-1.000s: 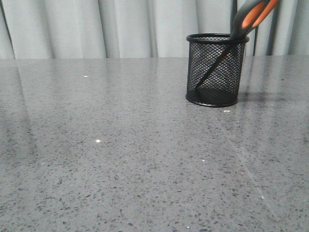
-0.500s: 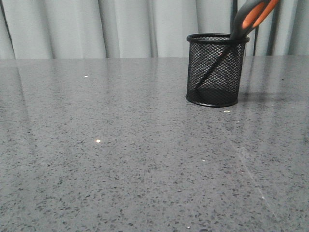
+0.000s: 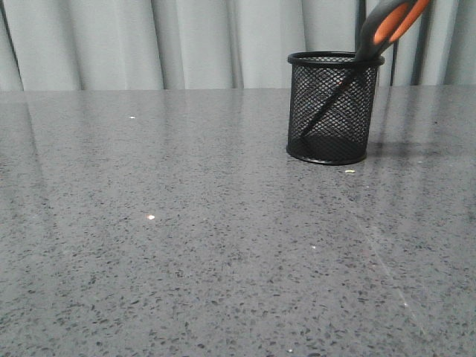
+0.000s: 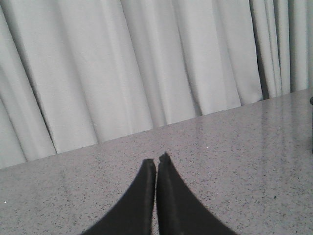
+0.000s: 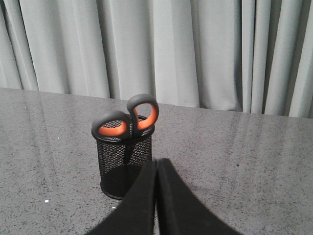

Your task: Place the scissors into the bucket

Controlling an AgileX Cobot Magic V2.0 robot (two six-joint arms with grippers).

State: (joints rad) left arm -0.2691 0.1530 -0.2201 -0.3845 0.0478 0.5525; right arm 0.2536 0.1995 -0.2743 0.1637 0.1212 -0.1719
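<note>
I see a grey speckled stone table filling the lower frame, glossy, a few pale specks left of centre. Pleated pale curtain spans the top edge.

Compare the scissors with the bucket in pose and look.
The bucket stands upright on the table; the scissors lean inside it, blades down, handles above its rim. The bucket is see-through black mesh; the scissors are solid dark grey with orange-lined loops. Both are dark, and neither gripper holds them.

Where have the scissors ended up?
The scissors stand blades-down inside the bucket, far right on the table in the front view, handles leaning over its rim.
</note>
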